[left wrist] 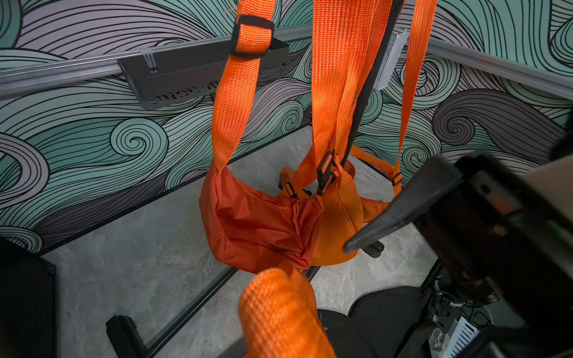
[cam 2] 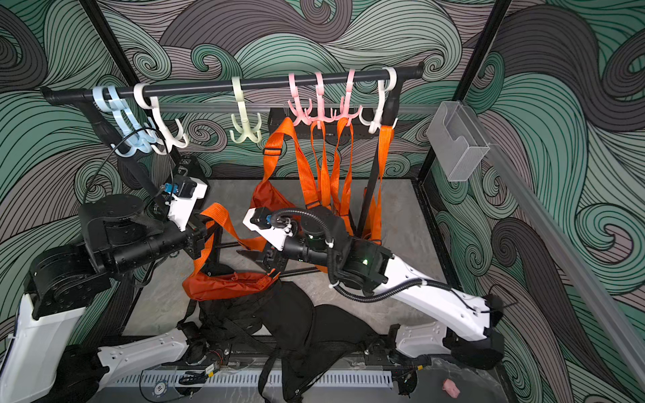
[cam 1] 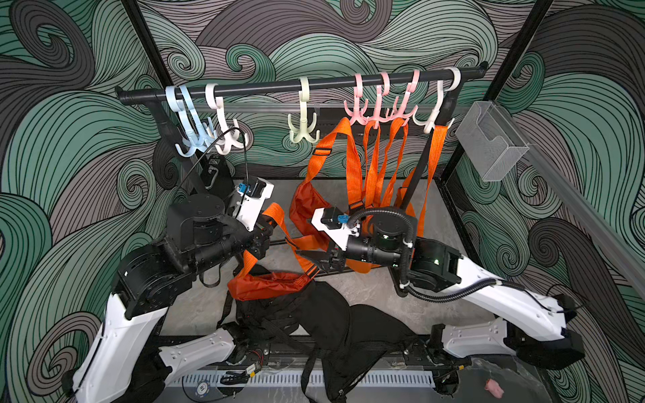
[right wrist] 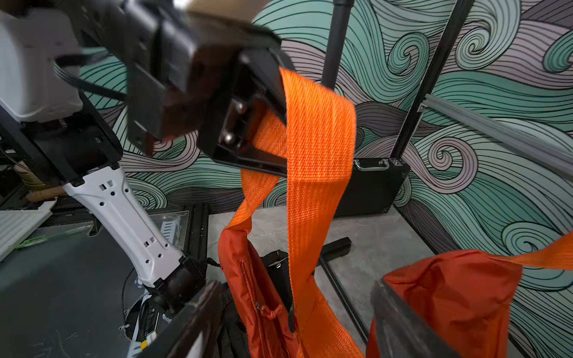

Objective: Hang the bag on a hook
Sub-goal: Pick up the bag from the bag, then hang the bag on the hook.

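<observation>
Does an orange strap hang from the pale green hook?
No, the pale green hook hangs bare, apart from the orange straps.

A grey, marble-patterned tabletop (cam 1: 366,289) fills the middle of both top views. At lower centre, a heap of black fabric bags with webbing straps (cam 1: 324,321) lies on it. A black metal foot bar of the hanging rack (left wrist: 122,333) rests on it, and a black hard case (right wrist: 372,189) sits at its far edge by the wall.

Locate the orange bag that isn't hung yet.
In a top view the orange bag hangs front-centre over the black bags, its strap shut in the left hand; the open right hand is beside it.
</observation>
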Action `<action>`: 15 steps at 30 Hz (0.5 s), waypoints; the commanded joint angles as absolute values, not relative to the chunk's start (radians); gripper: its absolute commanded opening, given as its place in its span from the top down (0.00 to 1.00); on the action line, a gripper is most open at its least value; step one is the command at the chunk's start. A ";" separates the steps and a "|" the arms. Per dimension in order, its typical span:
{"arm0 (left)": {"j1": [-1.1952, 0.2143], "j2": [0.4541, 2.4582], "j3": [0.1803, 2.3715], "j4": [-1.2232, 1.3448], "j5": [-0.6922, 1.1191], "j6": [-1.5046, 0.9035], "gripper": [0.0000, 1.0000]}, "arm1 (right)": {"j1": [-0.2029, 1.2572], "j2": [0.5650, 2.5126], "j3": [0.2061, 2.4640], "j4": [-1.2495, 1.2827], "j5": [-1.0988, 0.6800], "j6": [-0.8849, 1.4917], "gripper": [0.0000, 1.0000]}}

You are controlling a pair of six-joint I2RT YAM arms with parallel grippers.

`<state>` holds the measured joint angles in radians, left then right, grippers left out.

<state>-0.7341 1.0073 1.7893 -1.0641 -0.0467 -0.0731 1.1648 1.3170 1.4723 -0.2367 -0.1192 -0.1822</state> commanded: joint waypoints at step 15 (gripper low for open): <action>-0.729 1.023 1.864 -1.100 -0.111 -0.081 1.00 | 1.122 1.305 1.363 0.014 0.015 -0.203 0.96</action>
